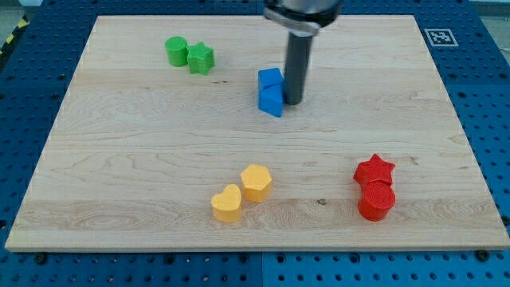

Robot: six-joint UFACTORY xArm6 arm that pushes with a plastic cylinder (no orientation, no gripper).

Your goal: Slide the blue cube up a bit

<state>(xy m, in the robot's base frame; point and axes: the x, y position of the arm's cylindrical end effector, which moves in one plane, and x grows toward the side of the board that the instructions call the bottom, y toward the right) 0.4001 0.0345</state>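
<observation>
Nearest the camera, toward the view's bottom, sit two yellow blocks: a yellow heart (226, 203) and, just up and to its right, a yellow hexagon (256, 182), the pair touching or very nearly so. Further right along the same band are a red star (374, 170) and a red cylinder (376, 200), the star directly above the cylinder and touching it.

Desk (143, 151) is a pale wooden board lying on a blue perforated base (24, 96). A small black-and-white marker tag (439, 36) sits at the board's top right corner.

Blue cube (271, 78) lies a little above the board's middle, right of centre line by a hair. A second blue block (272, 100), shape not clear, sits directly below it and touching it.

Rod (295, 68) comes down from the view's top, upright. My tip (292, 101) rests just beside the right face of the blue pair, level with the lower blue block; contact cannot be judged. No jaws on this arm, only the rod, so nothing is pinched.

Top left: a green cylinder (176, 51) and a green star (201, 58), side by side and touching, well apart from the blue pair. Nothing stands between the blue cube and the board's top edge; the green pair is off to the left of that path.
</observation>
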